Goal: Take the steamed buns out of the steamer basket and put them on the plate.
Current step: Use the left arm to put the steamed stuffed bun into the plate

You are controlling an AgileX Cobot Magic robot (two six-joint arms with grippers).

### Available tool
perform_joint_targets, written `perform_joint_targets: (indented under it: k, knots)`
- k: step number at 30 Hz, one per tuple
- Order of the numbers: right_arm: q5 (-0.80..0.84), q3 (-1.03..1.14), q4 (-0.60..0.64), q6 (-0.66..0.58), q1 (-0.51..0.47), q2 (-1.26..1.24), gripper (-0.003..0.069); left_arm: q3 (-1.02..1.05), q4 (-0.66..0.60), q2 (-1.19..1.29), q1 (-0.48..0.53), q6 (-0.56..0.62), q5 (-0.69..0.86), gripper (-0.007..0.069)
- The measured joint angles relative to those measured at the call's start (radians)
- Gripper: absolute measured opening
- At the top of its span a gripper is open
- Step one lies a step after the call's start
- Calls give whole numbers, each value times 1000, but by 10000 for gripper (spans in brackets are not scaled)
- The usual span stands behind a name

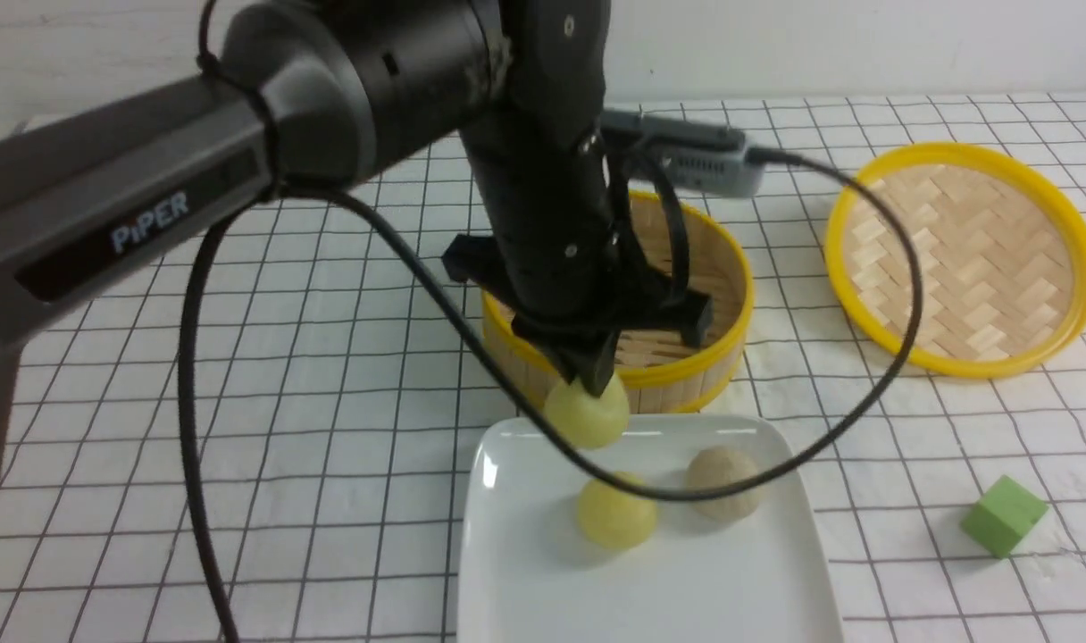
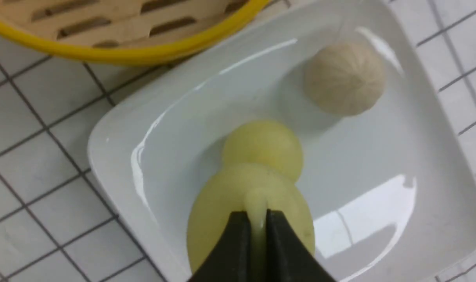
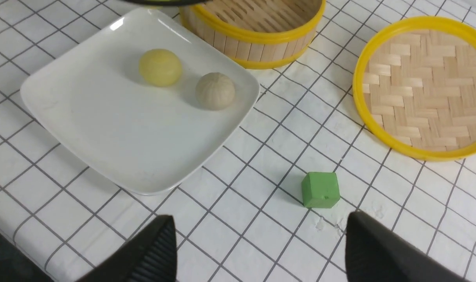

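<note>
The left claw was clenched on a pale yellow bun, its two black tips pinching a ridge of the soft top so that dough bulged up between them. That held bun hung over the far edge of the plate, just in front of the steamer basket. Its underside was clear of the plate.

From the left wrist camera the held bun covered the near side of a second yellow bun, which lay on the plate. A beige bun lay beside it and apart from it. Only a strip of the basket's yellow rim and slatted floor showed in that view.

In the front view the left arm stood before the basket and hid most of its inside. Its black cable looped down across the plate, crossing both resting buns.

To the right, well apart from the basket, a shallow yellow-rimmed woven lid lay flat on the checked bench. A green cube sat nearer, right of the plate.

The right claw showed only in its own wrist camera, spread wide and released above the bench, with the cube near one tip.
</note>
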Motion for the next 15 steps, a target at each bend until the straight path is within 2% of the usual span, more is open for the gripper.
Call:
perform_joint_targets:
  k: [6,12,15]
  knots:
    - [0,23,16,-2,0,0,558,99,109,-99,-1,-21,-1,30]
    - [0,23,26,-19,0,-1,558,182,93,-116,-1,-22,-14,30]
    - [0,24,26,-22,0,-1,558,291,75,-114,-1,-19,-101,30]
